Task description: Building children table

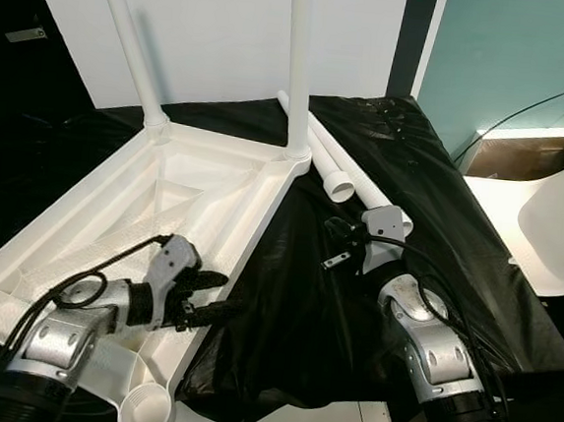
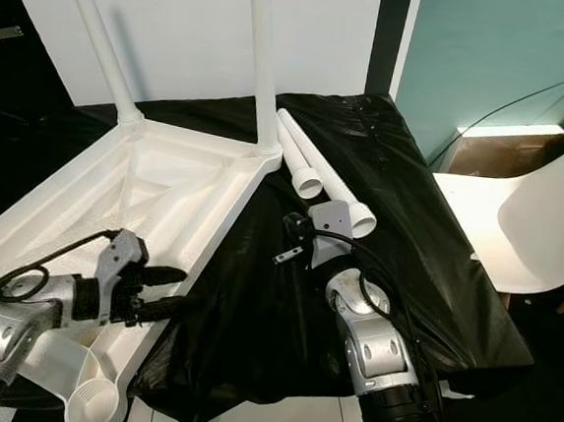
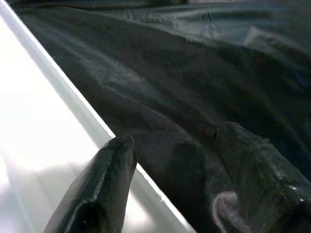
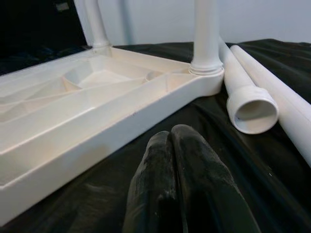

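The white table top [image 1: 83, 223] lies upside down on a black sheet [image 1: 437, 244]. Two white legs [image 1: 297, 64] [image 1: 129, 40] stand upright in its far corner sockets. Two loose legs [image 1: 330, 166] lie side by side on the sheet just right of the top, open ends toward me. My left gripper [image 1: 227, 295] is open at the top's near right rim, one finger [image 3: 104, 184] over the white plastic, the other over the sheet. My right gripper [image 4: 170, 141] is shut and empty, low over the sheet, pointing at the corner with the upright leg and the loose leg's mouth [image 4: 251, 110].
An empty leg socket [image 1: 146, 408] sits at the top's near corner. A white chair [image 1: 557, 225] and a cardboard box [image 1: 524, 153] stand to the right. A white wall panel [image 1: 219, 28] rises behind the table top. The sheet's edge drops off in front.
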{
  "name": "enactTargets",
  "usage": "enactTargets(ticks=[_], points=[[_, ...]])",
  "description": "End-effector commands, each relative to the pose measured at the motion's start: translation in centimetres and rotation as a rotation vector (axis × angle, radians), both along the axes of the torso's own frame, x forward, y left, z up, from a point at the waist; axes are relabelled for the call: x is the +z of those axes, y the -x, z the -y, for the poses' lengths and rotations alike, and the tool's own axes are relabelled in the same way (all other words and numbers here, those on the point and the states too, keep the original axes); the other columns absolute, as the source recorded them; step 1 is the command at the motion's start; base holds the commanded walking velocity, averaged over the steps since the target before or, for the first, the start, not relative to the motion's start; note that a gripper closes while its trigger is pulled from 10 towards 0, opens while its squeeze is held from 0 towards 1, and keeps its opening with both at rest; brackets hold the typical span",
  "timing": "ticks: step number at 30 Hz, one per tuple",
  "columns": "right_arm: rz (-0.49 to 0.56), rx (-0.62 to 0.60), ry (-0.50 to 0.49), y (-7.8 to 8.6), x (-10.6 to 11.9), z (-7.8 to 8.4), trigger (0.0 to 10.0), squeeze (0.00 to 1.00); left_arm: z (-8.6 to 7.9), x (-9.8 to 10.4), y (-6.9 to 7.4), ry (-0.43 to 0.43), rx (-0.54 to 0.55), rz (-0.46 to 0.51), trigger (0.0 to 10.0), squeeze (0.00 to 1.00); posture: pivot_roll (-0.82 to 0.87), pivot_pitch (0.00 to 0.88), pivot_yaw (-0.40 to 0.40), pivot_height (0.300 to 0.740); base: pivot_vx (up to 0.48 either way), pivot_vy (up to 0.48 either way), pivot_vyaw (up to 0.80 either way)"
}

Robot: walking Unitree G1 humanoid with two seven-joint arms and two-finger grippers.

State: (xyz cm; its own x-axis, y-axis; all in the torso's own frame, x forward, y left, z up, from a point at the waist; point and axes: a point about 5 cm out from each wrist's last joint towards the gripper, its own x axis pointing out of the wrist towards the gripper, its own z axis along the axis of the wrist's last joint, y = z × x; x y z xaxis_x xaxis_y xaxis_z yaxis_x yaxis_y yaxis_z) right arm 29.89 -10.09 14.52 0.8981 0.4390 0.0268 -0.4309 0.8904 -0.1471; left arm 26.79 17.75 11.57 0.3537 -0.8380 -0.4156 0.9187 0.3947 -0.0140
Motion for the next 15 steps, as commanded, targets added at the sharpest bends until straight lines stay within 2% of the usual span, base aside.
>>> enactTargets(ticks=[1, 2, 4, 7, 9, 12, 15], points=[[0.000, 0.007, 0.009, -0.1, 0.0, -0.2, 10.0, 0.00, -0.4, -2.3, -0.1, -0.099, 0.117, -0.041, 10.0, 0.00, -0.05, 0.000, 0.074, 0.740, 0.000, 0.000, 0.00], [0.000, 0.007, 0.009, -0.1, 0.0, -0.2, 10.0, 0.00, -0.4, -2.3, -0.1, -0.099, 0.117, -0.041, 10.0, 0.00, -0.05, 0.000, 0.074, 0.740, 0.000, 0.000, 0.00], [-0.001, 0.004, 0.010, 0.0, -0.1, -0.1, 10.0, 0.00, 0.0, -1.4, -1.0, -0.038, 0.161, 0.009, 10.0, 0.00, -0.06, 0.000, 0.075, 0.740, 0.000, 0.000, 0.00], [-0.002, 0.003, 0.011, 0.0, -0.1, -0.1, 10.0, 0.00, 0.1, -1.0, -1.2, -0.007, 0.170, 0.028, 10.0, 0.00, -0.06, 0.000, 0.075, 0.740, 0.000, 0.000, 0.00], [-0.004, 0.003, 0.012, 0.1, -0.2, 0.0, 10.0, 0.00, 0.0, 0.1, -1.5, 0.053, 0.176, 0.064, 10.0, 0.00, -0.06, 0.000, 0.076, 0.740, 0.000, 0.000, 0.00], [-0.004, 0.004, 0.012, 0.1, -0.2, -0.1, 10.0, 0.00, -0.1, 0.5, -1.6, 0.073, 0.190, 0.077, 10.0, 0.00, -0.05, 0.000, 0.074, 0.740, 0.000, 0.000, 0.00], [-0.005, 0.005, 0.012, 0.1, -0.2, -0.1, 10.0, 0.00, -0.7, 1.0, -2.1, 0.095, 0.249, 0.099, 10.0, 0.00, -0.05, 0.000, 0.072, 0.740, 0.000, 0.000, 0.00]])
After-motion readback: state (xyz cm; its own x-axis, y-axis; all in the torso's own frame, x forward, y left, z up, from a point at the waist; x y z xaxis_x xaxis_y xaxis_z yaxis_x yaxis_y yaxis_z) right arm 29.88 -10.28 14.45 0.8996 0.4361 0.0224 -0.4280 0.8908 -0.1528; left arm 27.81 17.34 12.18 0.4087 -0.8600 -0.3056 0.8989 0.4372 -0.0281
